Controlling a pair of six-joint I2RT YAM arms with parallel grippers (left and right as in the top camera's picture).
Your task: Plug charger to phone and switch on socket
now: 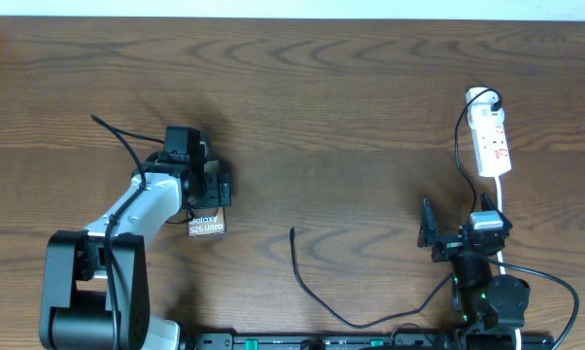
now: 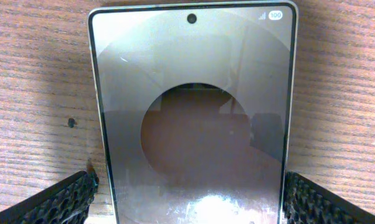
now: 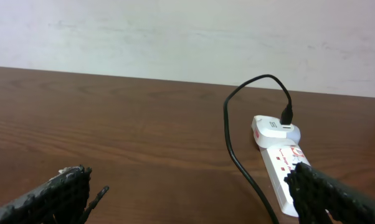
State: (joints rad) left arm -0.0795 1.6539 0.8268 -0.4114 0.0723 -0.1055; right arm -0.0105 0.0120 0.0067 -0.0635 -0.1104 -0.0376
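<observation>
The phone (image 2: 194, 112) lies flat on the wooden table, its glossy brown face up, and fills the left wrist view. My left gripper (image 2: 187, 202) is open and straddles its middle, one finger (image 2: 56, 199) on each side with a thin gap to each edge. From overhead, only the lettered end of the phone (image 1: 205, 226) shows below the left gripper (image 1: 207, 199). The charger cable (image 1: 307, 287) has its loose tip at mid-table and runs right to the white socket (image 1: 492, 141). My right gripper (image 1: 458, 226) stands open and empty just short of the socket (image 3: 278, 158).
A white plug (image 3: 287, 118) sits in the socket's far end, with the black cable (image 3: 228, 134) looping down from it. A white wall (image 3: 175, 31) rises behind the table's far edge. A black rail (image 1: 370, 342) runs along the front edge.
</observation>
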